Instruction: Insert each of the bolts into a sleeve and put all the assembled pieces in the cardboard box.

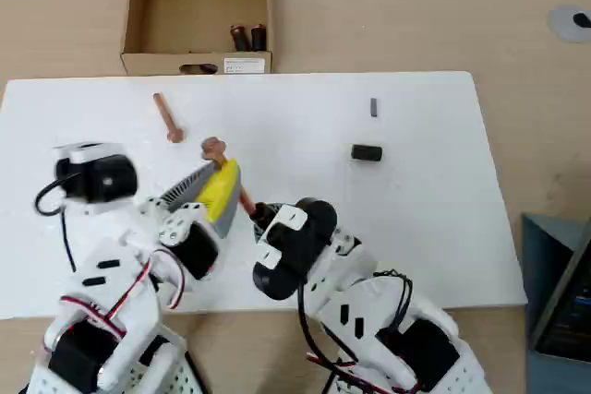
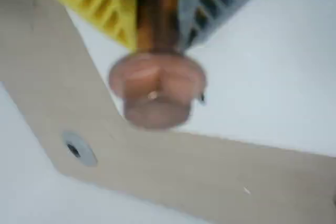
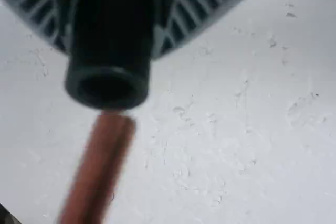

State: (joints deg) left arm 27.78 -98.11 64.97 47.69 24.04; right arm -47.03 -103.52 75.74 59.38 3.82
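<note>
My left gripper (image 1: 220, 182), with a yellow and a grey finger, is shut on a copper bolt (image 1: 224, 165); the bolt's hex head (image 2: 156, 90) points toward the cardboard box. My right gripper (image 3: 113, 19) is shut on a black sleeve (image 3: 109, 51), and the bolt's shaft tip (image 3: 97, 166) sits just in front of the sleeve's open end. Over the white mat the two grippers meet near its front middle, the sleeve (image 1: 262, 214) at the bolt's near end. Another copper bolt (image 1: 167, 117) lies loose on the mat. A black sleeve (image 1: 367, 152) lies to the right.
The cardboard box (image 1: 138, 6) stands beyond the mat's far edge with two assembled pieces (image 1: 248, 38) inside at its near right corner. A small dark piece (image 1: 374, 107) lies on the white mat (image 1: 434, 228). A grey object (image 1: 554, 283) sits off the mat at the right.
</note>
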